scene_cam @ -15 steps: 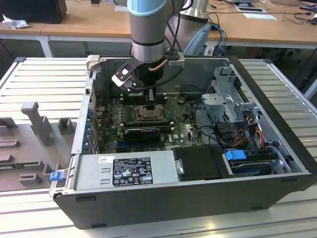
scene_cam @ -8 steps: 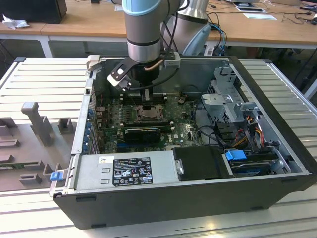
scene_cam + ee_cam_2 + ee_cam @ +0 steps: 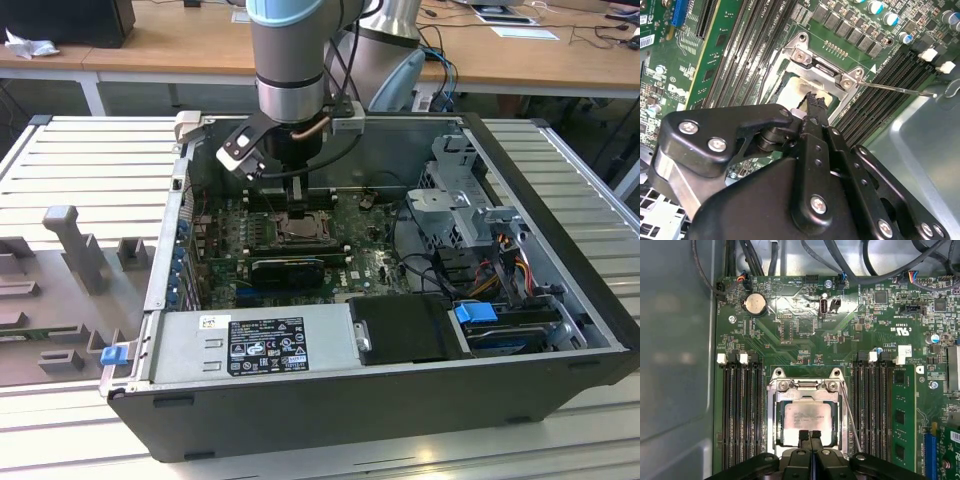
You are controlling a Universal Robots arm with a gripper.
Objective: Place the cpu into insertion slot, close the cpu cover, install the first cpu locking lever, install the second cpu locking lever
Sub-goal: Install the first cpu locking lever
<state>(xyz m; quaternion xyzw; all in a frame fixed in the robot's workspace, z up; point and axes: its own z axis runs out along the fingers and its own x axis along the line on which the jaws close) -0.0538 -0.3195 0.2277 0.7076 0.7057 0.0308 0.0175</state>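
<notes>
In the exterior view we see the black end effector (image 3: pixel 298 212) lowered into the open dark computer case (image 3: pixel 400 410), directly over the thin square silver metal cpu cover (image 3: pixel 300 232). In the second wrist view its fingertips (image 3: pixel 815 102) are pressed together, nothing visible between them, just above that cover. In the first wrist view the small pale square cpu (image 3: pixel 807 415) lies inside the cover's cut-out, with the tips at one edge of it.
</notes>
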